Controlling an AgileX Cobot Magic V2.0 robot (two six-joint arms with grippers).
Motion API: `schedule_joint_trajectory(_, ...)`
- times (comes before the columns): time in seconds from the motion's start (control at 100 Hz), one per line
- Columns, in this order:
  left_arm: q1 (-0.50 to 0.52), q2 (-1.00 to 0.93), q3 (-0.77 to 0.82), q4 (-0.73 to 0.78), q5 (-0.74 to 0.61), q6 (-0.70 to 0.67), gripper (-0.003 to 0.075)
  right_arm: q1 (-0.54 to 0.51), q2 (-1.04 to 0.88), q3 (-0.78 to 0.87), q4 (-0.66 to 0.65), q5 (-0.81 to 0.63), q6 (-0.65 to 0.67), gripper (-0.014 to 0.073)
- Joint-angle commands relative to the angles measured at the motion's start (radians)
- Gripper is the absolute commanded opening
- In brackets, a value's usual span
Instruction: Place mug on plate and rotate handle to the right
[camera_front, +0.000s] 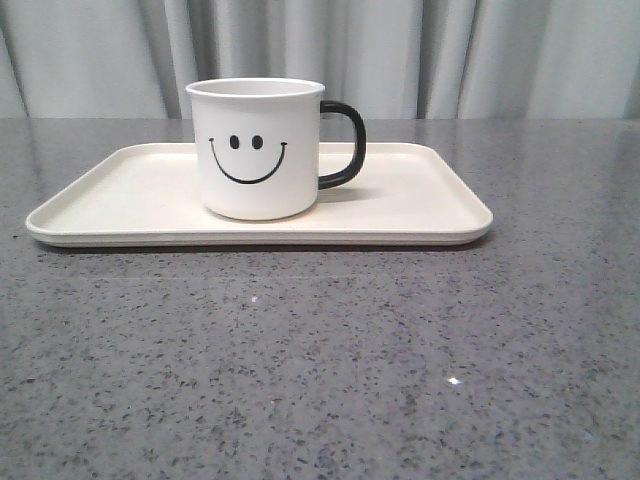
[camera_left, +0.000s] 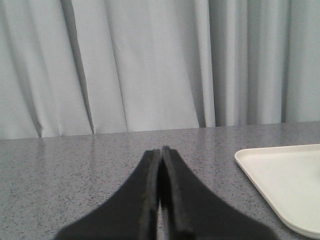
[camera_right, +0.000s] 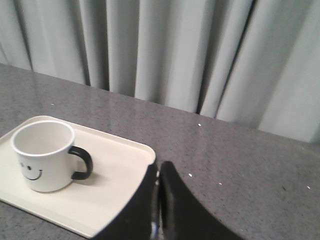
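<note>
From the front camera I saw the mug (camera_front: 257, 150) standing upright on the plate (camera_front: 100, 195), a little left of the tray's middle, its smiley face turned toward me and the handle (camera_front: 345, 145) sticking out to the right. By my reading both parts of the job looked done: the mug sat on the plate and the loop pointed right. Neither arm appeared in the front view. On the left wrist feed the left gripper (camera_left: 161, 150) had its jaws pressed together with nothing between them, hanging over bare grey table (camera_left: 75, 170) with only a corner of the plate visible off to one side. The right gripper (camera_right: 158, 167) was likewise shut on nothing, well apart from the mug and near the plate's edge. I judged the mug to be rigid and glossy, probably ceramic or enamel, so slick under the pads and liable to chip if knocked over. Had I needed to touch it again, I would have pinched the rim wall opposite the handle, or nudged the handle loop itself for a small turn, since the smooth tray would likely let the base slide.
</note>
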Motion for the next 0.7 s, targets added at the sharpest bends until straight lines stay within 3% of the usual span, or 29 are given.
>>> schedule_joint_trajectory(0.0,0.002,-0.03,0.009,-0.011,-0.075,-0.01,-0.002,0.059,-0.054,0.017,0.036,-0.12,-0.016,-0.0111)
schedule_joint_trajectory(0.17,0.002,-0.03,0.009,-0.011,-0.075,-0.01,-0.002,0.167,-0.195,0.232,0.042,-0.306,-0.015,-0.0111)
schedule_joint_trajectory(0.39,0.002,-0.03,0.009,-0.011,-0.075,-0.01,-0.002,0.19,-0.37,0.535,0.069,-0.459,-0.015,-0.0111)
schedule_joint_trajectory(0.69,0.002,-0.03,0.009,-0.011,-0.075,-0.01,-0.002,0.19,-0.389,0.637,0.081,-0.481,-0.015,-0.0111)
